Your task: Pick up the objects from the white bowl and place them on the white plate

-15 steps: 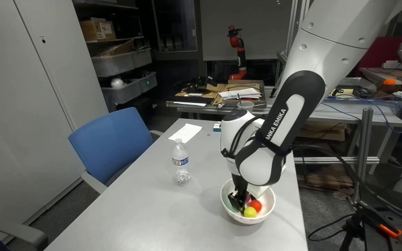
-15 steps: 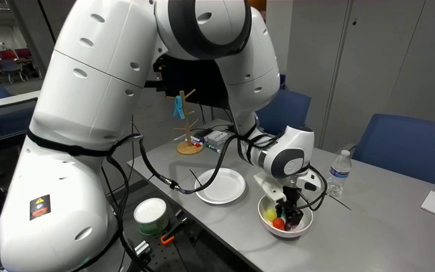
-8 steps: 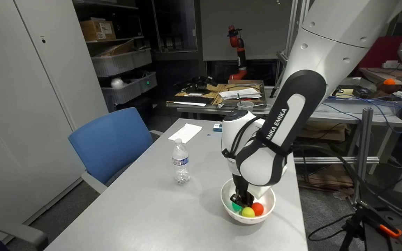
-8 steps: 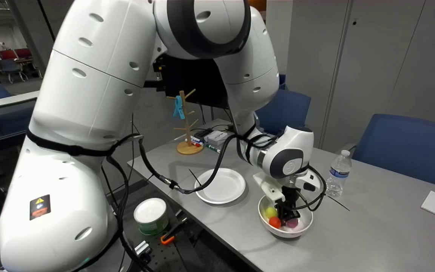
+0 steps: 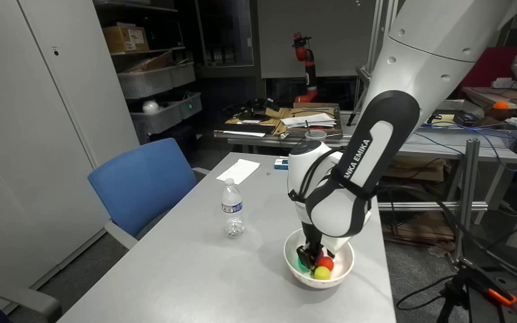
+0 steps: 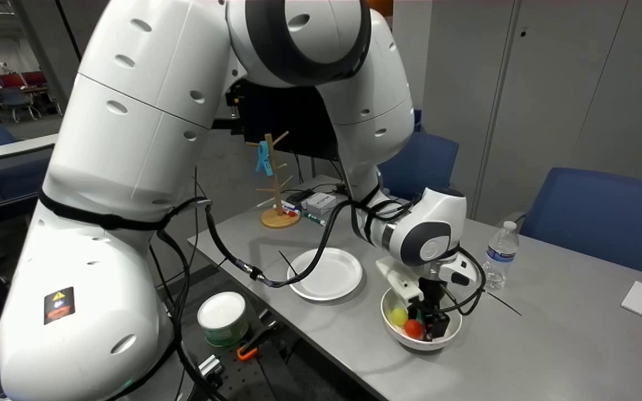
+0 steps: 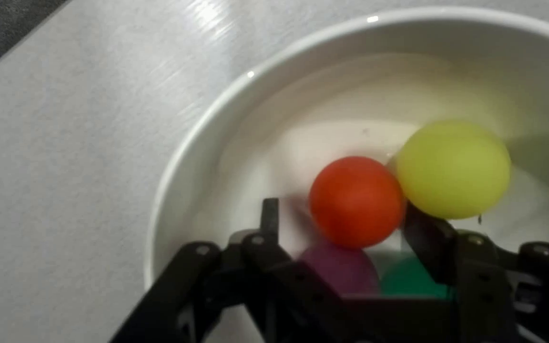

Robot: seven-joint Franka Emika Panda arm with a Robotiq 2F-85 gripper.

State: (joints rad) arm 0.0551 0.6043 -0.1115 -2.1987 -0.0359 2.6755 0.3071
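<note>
Inside the white bowl (image 7: 198, 128) lie a red ball (image 7: 355, 200), a yellow ball (image 7: 453, 166), a purple ball (image 7: 341, 269) and a green ball (image 7: 412, 278). My gripper (image 7: 341, 212) is down in the bowl with its jaws apart. The red ball sits between them, clear of the left finger and close against the right one, which reaches in beside the yellow ball. Gripper parts partly cover the purple and green balls. In an exterior view the white plate (image 6: 326, 275) carries nothing and stands beside the bowl, nearer the robot's base.
A clear water bottle (image 6: 500, 256) stands across the bowl from the plate. A wooden peg stand (image 6: 280, 217), markers and a small grey box (image 6: 321, 203) are beyond the plate. White paper (image 5: 239, 171) lies farther along the table. The table's edge runs close to the bowl.
Half a second ago the jaws were already about this far apart among the balls; now they are around the red ball. The balls have shifted slightly in the bowl, and the purple one is more hidden.
</note>
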